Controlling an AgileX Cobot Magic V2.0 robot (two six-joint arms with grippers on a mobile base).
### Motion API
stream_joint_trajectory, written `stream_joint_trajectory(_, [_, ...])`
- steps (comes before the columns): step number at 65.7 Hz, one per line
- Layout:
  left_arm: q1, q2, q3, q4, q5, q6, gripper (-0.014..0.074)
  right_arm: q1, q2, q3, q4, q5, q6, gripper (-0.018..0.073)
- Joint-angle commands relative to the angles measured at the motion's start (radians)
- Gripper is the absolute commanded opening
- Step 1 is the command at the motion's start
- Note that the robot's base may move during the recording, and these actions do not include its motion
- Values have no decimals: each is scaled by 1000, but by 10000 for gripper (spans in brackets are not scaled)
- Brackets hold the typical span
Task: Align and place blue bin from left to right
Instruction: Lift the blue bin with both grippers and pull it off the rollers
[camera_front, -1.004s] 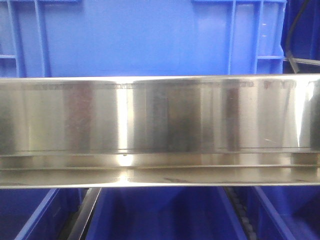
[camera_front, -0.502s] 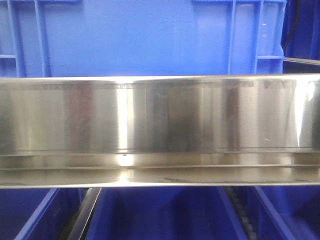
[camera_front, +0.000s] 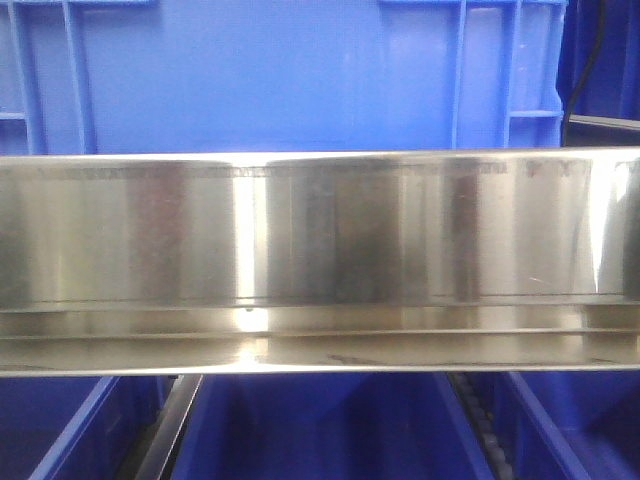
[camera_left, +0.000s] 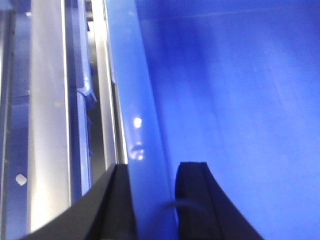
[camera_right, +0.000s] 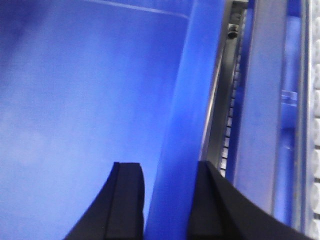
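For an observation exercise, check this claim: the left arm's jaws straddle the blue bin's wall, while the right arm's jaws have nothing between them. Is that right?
Not quite: the right wrist view shows the right gripper also has the blue bin's wall between its jaws. The left gripper does straddle it.

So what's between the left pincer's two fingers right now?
The wall of the bin. In the left wrist view the left pincer straddles it, one finger inside the bin and one outside.

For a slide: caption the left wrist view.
Left claw grips the rim of the blue bin, one finger inside, one outside beside a metal rail.
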Motion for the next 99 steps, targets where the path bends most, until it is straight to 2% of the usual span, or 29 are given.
stream_joint_trajectory(1, [-1, -7, -11, -32, -10, 8, -111, 0, -6, -8, 7, -10, -15, -60])
stream_joint_trajectory(23, [-1, -7, -11, -38, -10, 8, -111, 0, -21, -15, 7, -10, -15, -70])
stream_joint_trajectory(36, [-1, -17, -11, -73, -10, 8, -111, 0, -44, -15, 7, -8, -15, -70])
stream_joint_trajectory(62, [-1, -142, -28, -73, -10, 8, -111, 0, -135, -69, 7, -14, -15, -70])
stream_joint_trajectory(85, [-1, -195, -145, -85, -10, 7, -111, 0, -224, -92, 7, -78, -15, -70])
stream_joint_trajectory(99, [-1, -195, -162, -97, -10, 7, -111, 0, -232, -92, 7, -79, -15, -70])
